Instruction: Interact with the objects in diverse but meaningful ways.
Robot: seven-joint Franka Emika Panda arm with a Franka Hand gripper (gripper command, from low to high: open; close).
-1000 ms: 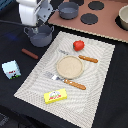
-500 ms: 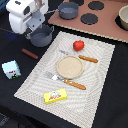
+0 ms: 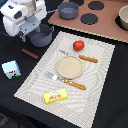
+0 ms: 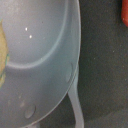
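Observation:
My white gripper (image 3: pixel 30 30) hangs over the rim of the grey two-handled pot (image 3: pixel 42 36) on the side towards the exterior view's left; it is open. The wrist view is filled by the pot's inside (image 4: pixel 40 55) and one thin handle (image 4: pixel 75 102), and part of a tan finger appears at its left edge. The brown sausage stick (image 3: pixel 29 53) lies on the black cloth beside the pot, and its reddish end (image 4: pixel 124 11) shows in the wrist view. A red tomato (image 3: pixel 78 45), a yellow butter box (image 3: pixel 55 95) and a milk carton (image 3: pixel 11 69) lie apart from the gripper.
A tan plate (image 3: pixel 69 66) sits mid-placemat with a fork (image 3: pixel 62 80) and a knife (image 3: pixel 83 57) beside it. Behind stands a toy stove board (image 3: pixel 100 22) with black burners, a second grey pot (image 3: pixel 68 9) and a beige bowl (image 3: pixel 123 17).
The gripper has shifted towards the exterior view's left and slightly lower, from above the pot's far side to its left rim. The pot and other items have stayed put.

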